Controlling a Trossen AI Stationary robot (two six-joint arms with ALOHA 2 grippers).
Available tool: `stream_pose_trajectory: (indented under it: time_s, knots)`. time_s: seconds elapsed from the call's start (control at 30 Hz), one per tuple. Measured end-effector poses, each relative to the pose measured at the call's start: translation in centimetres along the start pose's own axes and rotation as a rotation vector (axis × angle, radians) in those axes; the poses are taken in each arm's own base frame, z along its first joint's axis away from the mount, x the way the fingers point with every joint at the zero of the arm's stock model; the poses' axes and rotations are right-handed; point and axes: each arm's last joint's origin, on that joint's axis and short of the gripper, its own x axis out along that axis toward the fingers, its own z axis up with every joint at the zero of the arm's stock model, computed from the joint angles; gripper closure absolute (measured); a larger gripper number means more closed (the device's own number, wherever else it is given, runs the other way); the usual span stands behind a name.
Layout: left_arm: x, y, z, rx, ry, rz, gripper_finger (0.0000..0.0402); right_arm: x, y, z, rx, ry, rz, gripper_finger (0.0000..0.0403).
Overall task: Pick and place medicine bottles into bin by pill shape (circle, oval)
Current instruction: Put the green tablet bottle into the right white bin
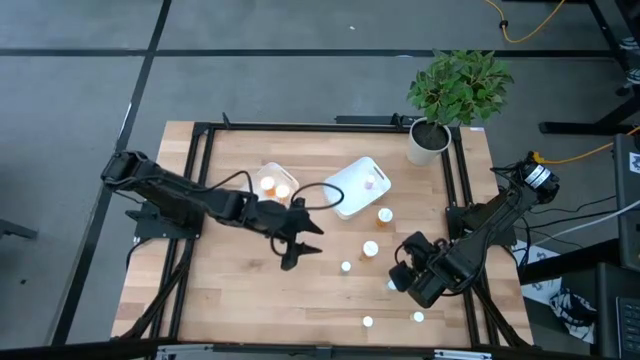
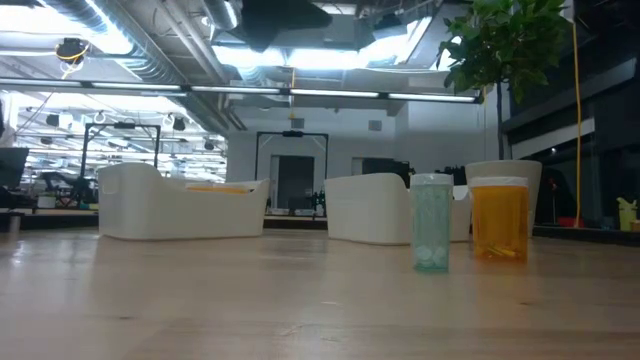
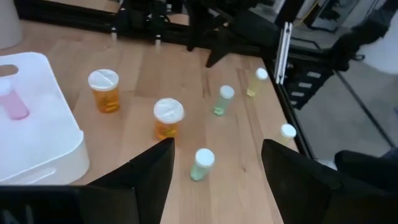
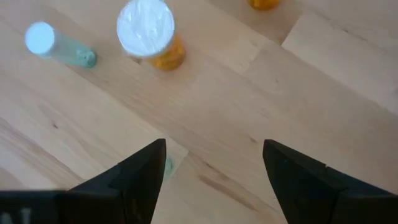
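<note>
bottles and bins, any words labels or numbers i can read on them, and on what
None can be read in any view.
Orange bottle: no label text shows.
Pale green bottle: no print shows.
White caps: plain, nothing written.
White bins: bare walls, no marking.
Pink bottle in a bin: too blurred to tell.

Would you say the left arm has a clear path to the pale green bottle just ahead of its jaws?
Probably yes: the left gripper is open and empty, the pale green bottle stands upright by itself, and the orange bottle stands apart from it.
</note>
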Motion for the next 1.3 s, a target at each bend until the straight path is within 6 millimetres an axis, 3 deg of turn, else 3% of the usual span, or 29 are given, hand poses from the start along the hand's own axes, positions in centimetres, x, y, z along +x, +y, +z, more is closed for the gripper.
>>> stream_pose_trajectory:
  time_s: [0.3, 0.53, 0.8, 1.3]
  knots:
    - [-0.2, -1.6, -0.5, 0.042, -0.018, 0.047, 0.0168, 0.0, 0.4, -0.1, -0.016, 0.008, 0.044, 0.0133]
    - [-0.3, -1.7, -0.6, 0.045, -0.026, 0.073, 0.0168, 0.9, 2.4, -1.0, -0.149, 0.059, 0.161, 0.0133]
    - [-0.3, -1.7, -0.6, 0.044, -0.026, 0.074, 0.0168, 2.2, 3.0, -2.0, -0.175, 0.165, 0.124, 0.0133]
    - [-0.3, -1.7, -0.6, 0.045, -0.03, 0.087, 0.0168, 3.4, 3.6, -2.6, -0.169, 0.179, 0.114, 0.0133]
